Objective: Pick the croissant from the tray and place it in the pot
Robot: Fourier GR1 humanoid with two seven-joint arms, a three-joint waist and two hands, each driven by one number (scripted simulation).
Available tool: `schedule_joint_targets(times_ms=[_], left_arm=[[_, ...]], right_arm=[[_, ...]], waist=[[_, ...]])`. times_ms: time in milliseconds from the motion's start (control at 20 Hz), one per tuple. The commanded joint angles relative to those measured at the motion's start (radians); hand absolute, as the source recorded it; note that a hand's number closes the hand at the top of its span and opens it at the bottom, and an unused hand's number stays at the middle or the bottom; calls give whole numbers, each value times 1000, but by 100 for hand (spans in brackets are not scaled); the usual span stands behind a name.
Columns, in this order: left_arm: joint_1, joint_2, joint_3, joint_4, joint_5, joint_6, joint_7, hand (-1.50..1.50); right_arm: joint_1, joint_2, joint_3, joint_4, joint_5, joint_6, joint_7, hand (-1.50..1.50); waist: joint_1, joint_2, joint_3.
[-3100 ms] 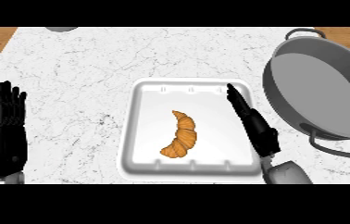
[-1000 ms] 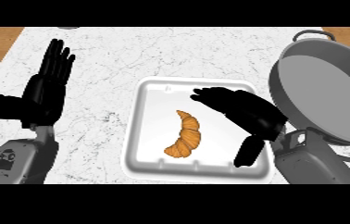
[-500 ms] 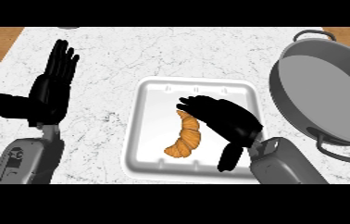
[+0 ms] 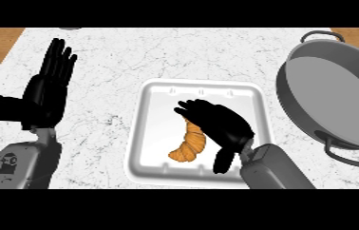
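The tray [image 4: 151, 129] sits on the counter [image 4: 175, 53] near its front edge, about midway across, and the croissant [image 4: 189, 146] lies in the tray, running from the middle toward the front left. The right hand [image 4: 217, 122] is over the tray on the croissant's upper end, its forearm coming in from the front right. The pot [image 4: 316, 96] stands to the right of the tray, apart from it, and the left hand [image 4: 49, 91] shows at the far left, well apart from the tray.
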Motion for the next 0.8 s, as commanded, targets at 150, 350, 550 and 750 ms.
schedule_joint_targets(times_ms=[150,350,550,750], left_arm=[[-16,-27,4,-8,-45,-6,33,0],[47,-29,26,-33,-5,-45,-10,0],[57,-36,47,-8,-21,-58,-42,0],[33,-30,45,-12,-31,-64,-10,0]], right_arm=[[23,77,-9,72,104,-15,-16,-150],[-4,93,-7,320,165,-186,-167,-150],[1,138,-20,296,179,-161,-171,-150],[-42,162,-6,352,127,-180,-145,-150]], waist=[[0,0,0],[9,2,0],[3,1,0],[7,1,0]])
